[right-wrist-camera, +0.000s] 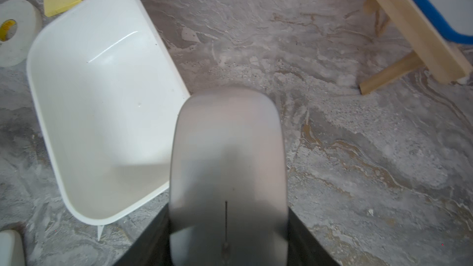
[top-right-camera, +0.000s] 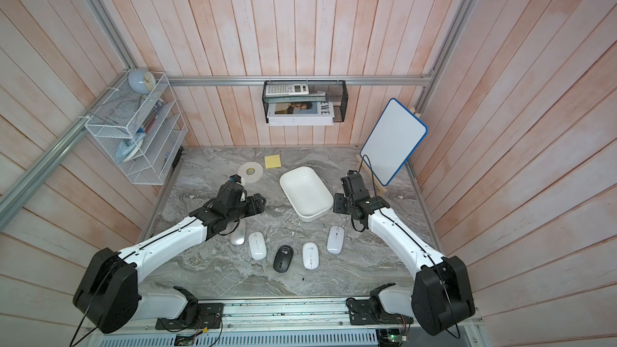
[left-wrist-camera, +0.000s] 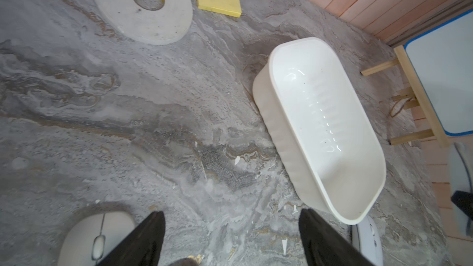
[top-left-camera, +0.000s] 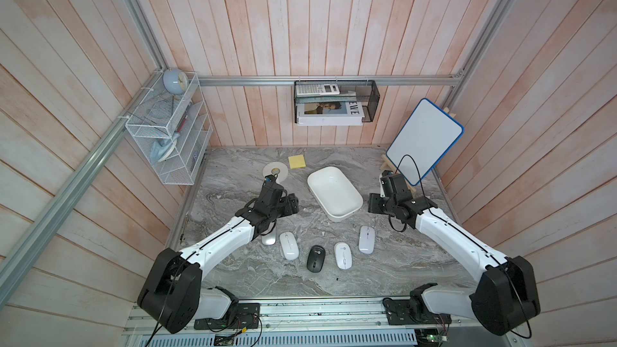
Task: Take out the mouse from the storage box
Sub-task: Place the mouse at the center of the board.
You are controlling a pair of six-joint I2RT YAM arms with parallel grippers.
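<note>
The right pincer (right-wrist-camera: 227, 241) grips the grey mouse (right-wrist-camera: 227, 154) beside the empty storage box (right-wrist-camera: 102, 113), toward the right edge of the counter (right-wrist-camera: 358, 154). The left pincer (left-wrist-camera: 230, 241) is wide open, empty. The grey mouse looks light, hard, slippery — hold its long sides.

The white box (top-left-camera: 335, 192) sits upright and slantwise mid-table, its top open. A grey mouse (right-wrist-camera: 227, 165), blurred, is clamped in the right gripper (right-wrist-camera: 227, 226) beside the box's near end, apparently off the table. Five more mice (top-left-camera: 316, 258) lie in a row nearer the robot.
</note>
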